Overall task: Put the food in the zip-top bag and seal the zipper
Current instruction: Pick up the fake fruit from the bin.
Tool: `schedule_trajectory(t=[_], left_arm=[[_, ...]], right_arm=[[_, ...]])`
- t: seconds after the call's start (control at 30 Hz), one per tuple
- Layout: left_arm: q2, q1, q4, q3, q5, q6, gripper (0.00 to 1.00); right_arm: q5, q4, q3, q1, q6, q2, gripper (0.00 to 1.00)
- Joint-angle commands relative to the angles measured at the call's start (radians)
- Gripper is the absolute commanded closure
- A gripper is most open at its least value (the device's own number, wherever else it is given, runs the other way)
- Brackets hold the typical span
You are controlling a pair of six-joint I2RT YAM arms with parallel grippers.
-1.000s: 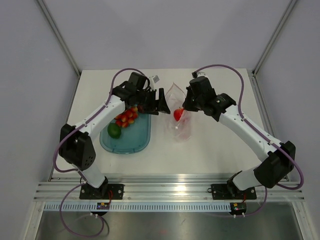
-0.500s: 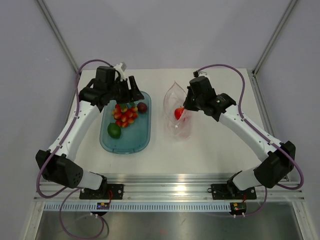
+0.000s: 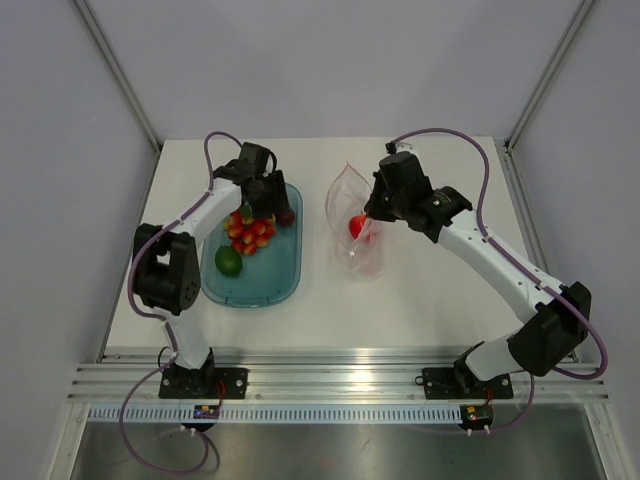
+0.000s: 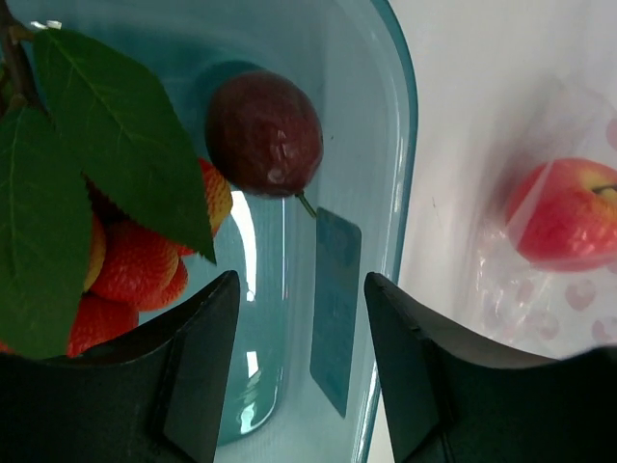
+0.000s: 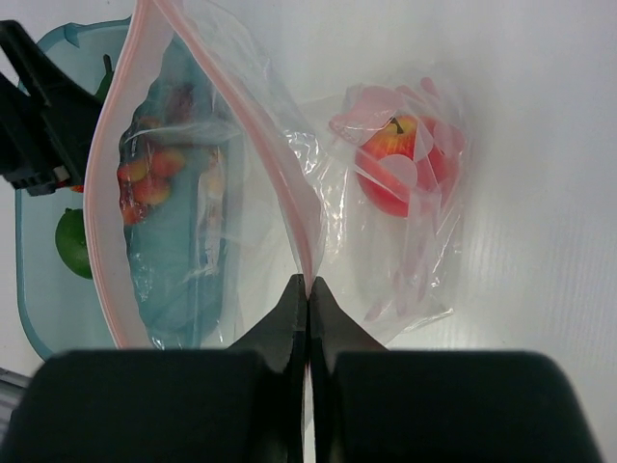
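Left hand [image 4: 301, 280] open, just beside glossy dark round fruit [image 4: 263, 133] in smooth teal translucent tray [image 4: 410, 174]. Right hand [image 5: 308, 282] pinched closed on pink zipper [image 5: 93, 207] of crinkly clear zip-top bag [image 5: 241, 193]; red apple [image 5: 400, 164] inside.

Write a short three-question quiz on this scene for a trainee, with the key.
1. True or false: the right gripper is shut on the mouth edge of the zip-top bag.
2. What already lies inside the bag? A) a banana B) a red apple C) a carrot
3. Fill in: above the teal tray, the left gripper is ___ (open/shut).
Key: 1 true; 2 B; 3 open.
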State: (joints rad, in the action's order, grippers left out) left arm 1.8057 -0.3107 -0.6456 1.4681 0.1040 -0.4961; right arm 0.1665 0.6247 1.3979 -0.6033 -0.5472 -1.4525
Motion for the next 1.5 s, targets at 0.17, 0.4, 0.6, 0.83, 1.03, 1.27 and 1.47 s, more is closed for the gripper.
schedule_trajectory(t=[0.17,0.4,0.6,0.83,1.03,1.27,1.47], left_arm=[[0.102,0.005,0.106,0.104,-0.062,-0.183,0.38],[0.127,0.009,0.132,0.083,-0.168,-0.305,0.28],[0.153,0.025,0.175,0.06,-0.173,-0.323,0.29],[0.202,0.035,0.179,0.08,-0.155,-0.302,0.3],[0.23,0.035,0.149,0.072,-0.145,-0.294,0.25],[0.204,0.035,0.152,0.034,-0.139,-0.289,0.29],[0.172,0.035,0.158,0.017,-0.112,-0.282,0.37]], right_arm=[[-0.022,-0.031,0.019,-0.006,0.004,-0.003,1.0],[-0.035,-0.037,0.006,-0.006,0.006,-0.002,1.0],[-0.044,-0.037,-0.003,-0.006,0.009,-0.002,1.0],[-0.047,-0.037,-0.007,-0.006,0.009,0.0,1.0],[-0.058,-0.039,0.004,-0.006,0.009,-0.008,1.0],[-0.071,-0.046,0.01,-0.006,0.0,-0.017,1.0],[-0.073,-0.048,0.01,-0.007,-0.005,-0.017,1.0]])
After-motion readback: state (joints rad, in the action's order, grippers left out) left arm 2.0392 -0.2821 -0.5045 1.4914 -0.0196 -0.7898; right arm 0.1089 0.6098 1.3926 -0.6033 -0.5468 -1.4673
